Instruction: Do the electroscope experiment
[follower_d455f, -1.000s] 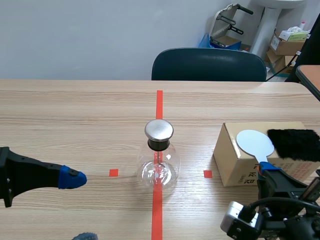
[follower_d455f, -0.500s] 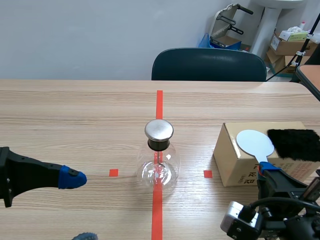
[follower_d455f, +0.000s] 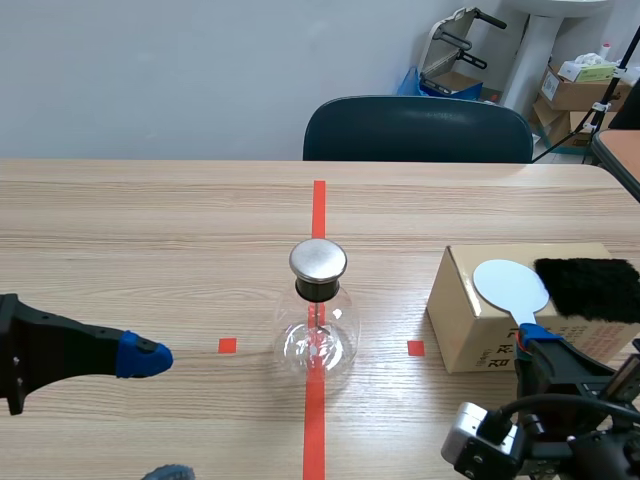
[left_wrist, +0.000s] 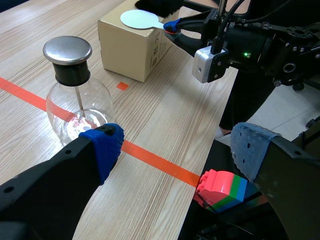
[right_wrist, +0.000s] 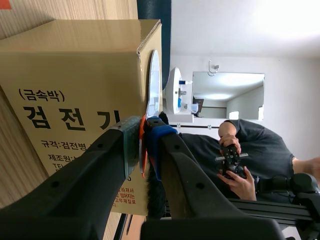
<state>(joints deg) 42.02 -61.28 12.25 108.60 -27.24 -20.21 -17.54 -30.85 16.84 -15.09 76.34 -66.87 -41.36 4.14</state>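
Right gripper fingers pinching paddle by handle. Disc lies flat on box top, beside fur; likely staged for rubbing to charge it. Flask on centre tape line, well apart from box. Cap on, thin rod hanging inside, pinkish bits at bottom. Box closed, contents unseen. Left gripper fingers spread, empty, near flask, probably parked.

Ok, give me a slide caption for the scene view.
Right gripper grips a pale blue round paddle at a brown cardboard box; a metal-capped clear glass electroscope flask stands mid-table.
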